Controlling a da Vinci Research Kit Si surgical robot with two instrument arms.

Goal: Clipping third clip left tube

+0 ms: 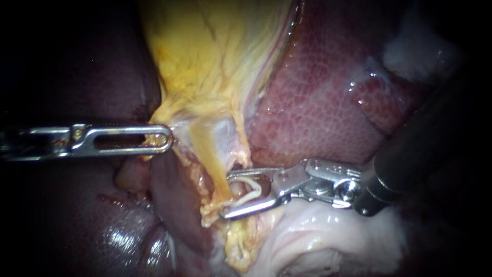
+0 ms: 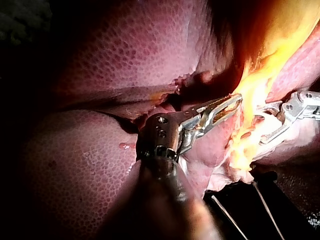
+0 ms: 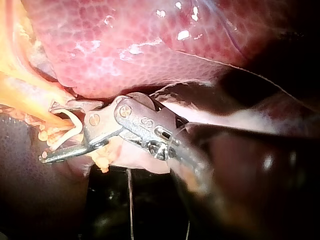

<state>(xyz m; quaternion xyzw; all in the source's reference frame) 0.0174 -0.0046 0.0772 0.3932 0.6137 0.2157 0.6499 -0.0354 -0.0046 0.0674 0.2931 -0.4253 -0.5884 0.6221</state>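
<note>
Our endoscope faces the liver (image 1: 318, 102) close; wrist cameras trail left instrument (image 2: 232, 102), right instrument (image 3: 48, 132); all share yellow tissue (image 1: 210, 66).

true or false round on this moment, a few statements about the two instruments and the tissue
1. The left instrument has its jaws shut on yellow tissue. True.
2. The right instrument carries nothing. False: a white clip sits between its jaws.
3. The right instrument's jaws lie flat together. False: they stand apart, either side of a yellow tube.
4. Mottled red liver shows beyond the right instrument. True.
5. The two instruments touch. False: tissue separates them.
</note>
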